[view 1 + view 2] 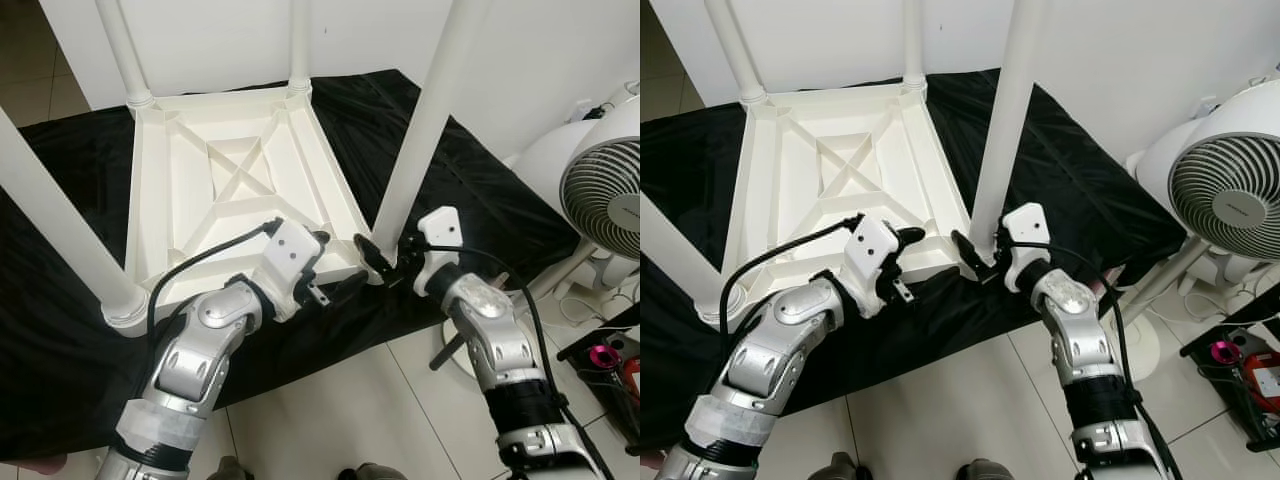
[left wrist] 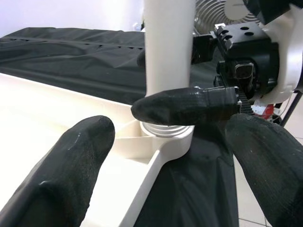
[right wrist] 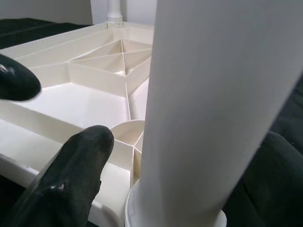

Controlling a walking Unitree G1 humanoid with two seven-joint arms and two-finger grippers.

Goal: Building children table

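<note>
A white plastic children's table point(image 1: 215, 190) lies upside down on a black cloth point(image 1: 470, 190), legs pointing up. The right gripper point(image 1: 378, 262) has its open fingers around the near-right table leg point(image 1: 425, 125) just above its corner socket. The left gripper point(image 1: 335, 290) hovers beside that corner, fingers spread wide, holding nothing. A white fan point(image 1: 605, 195) stands right.

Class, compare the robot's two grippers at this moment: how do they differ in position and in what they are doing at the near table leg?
The right gripper has its fingers around the base of the near table leg; the left gripper stands apart from it, fingers spread and holding nothing. The right gripper sits at the leg's socket on the corner of the upturned white table; the left gripper hangs just off the table's near edge, over the black cloth. Both have black fingers and point toward that same leg.
</note>
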